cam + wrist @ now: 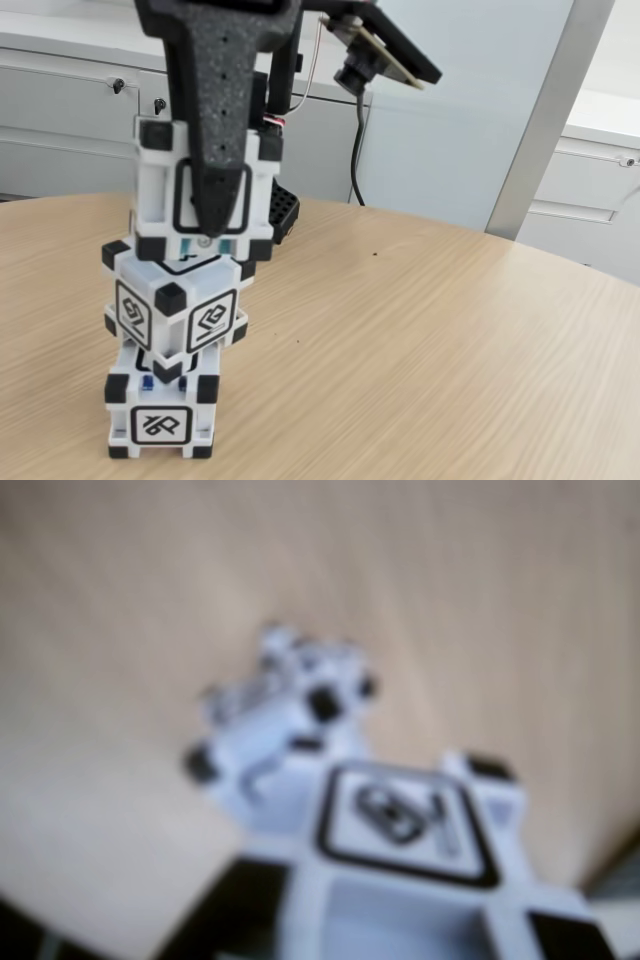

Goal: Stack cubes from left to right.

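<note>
Two white cubes with black corners form a tower at the left of the fixed view, with a third held above it. The bottom cube (160, 415) rests on the wooden table (420, 340). The middle cube (180, 305) sits on it, turned about 45 degrees. The top cube (160, 185) is held above the middle one, slightly off to the right. My black gripper (218, 212) comes down from above and is shut on the top cube, one finger (212, 150) pressed on its front face and the other hidden behind it. The blurred wrist view shows the top cube's upper face (410, 820) close up and the lower cubes (280, 720) beneath.
Grey cabinets (70, 110) and a pale wall panel stand behind the round table. A black ribbed object (285, 212) lies just behind the tower. The wrist camera (365, 62) and its cable (355, 150) hang at the right of the arm. Bare tabletop spreads to the right.
</note>
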Controlling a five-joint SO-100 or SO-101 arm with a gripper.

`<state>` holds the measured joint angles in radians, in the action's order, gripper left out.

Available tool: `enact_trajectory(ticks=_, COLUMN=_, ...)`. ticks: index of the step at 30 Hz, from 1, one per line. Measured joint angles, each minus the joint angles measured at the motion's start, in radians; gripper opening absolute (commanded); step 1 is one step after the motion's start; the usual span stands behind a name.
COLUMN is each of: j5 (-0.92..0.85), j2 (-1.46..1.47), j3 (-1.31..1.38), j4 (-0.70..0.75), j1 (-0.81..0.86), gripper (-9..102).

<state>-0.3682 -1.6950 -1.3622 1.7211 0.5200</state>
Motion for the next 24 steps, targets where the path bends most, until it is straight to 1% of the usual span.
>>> enact_trajectory(ticks=4, j5=0.003, j2=0.000, j3=-0.006, j4=0.000, j1=0.009, gripper=19)
enact_trajectory(ticks=8, j5=-0.003, j2=0.000, j3=-0.044, j4=0.000, j1=0.067, gripper=19)
enact_trajectory(ticks=13, j5=-0.006, j2=0.000, j3=-0.052, j4=0.000, j1=0.064, gripper=20)
enact_trajectory(ticks=20, j5=-0.006, j2=0.000, j3=-0.052, j4=0.000, j1=0.067, gripper=30)
enact_trajectory(ticks=24, j5=-0.006, j2=-0.002, j3=-0.052, j4=0.000, j1=0.067, gripper=33)
